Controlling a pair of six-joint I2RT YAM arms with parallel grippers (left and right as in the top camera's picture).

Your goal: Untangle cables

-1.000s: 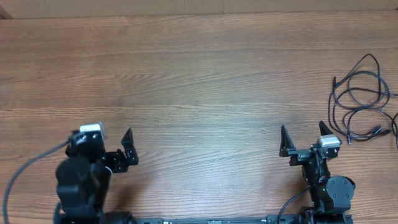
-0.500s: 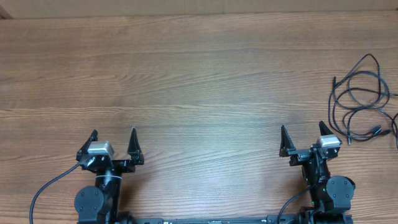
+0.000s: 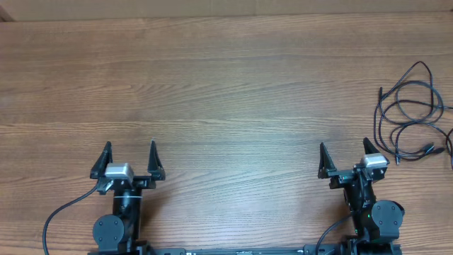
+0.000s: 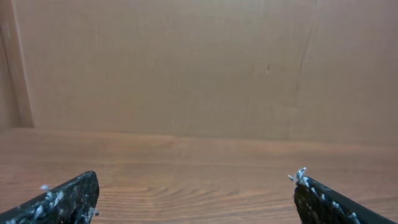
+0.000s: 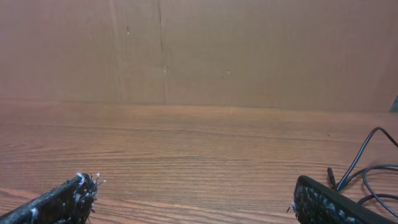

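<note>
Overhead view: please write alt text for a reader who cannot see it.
A tangle of thin black cables lies untouched at the right edge of the wooden table. Both arms sit at the near edge, left tool and right tool open and empty, the right one nearer the cables.

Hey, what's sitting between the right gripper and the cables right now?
Nothing but bare table. The overhead view shows only wood grain between the right gripper and the cables, which lie off to its right.

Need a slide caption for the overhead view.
Left gripper and right gripper open; tangled black cables lie far right on table.
</note>
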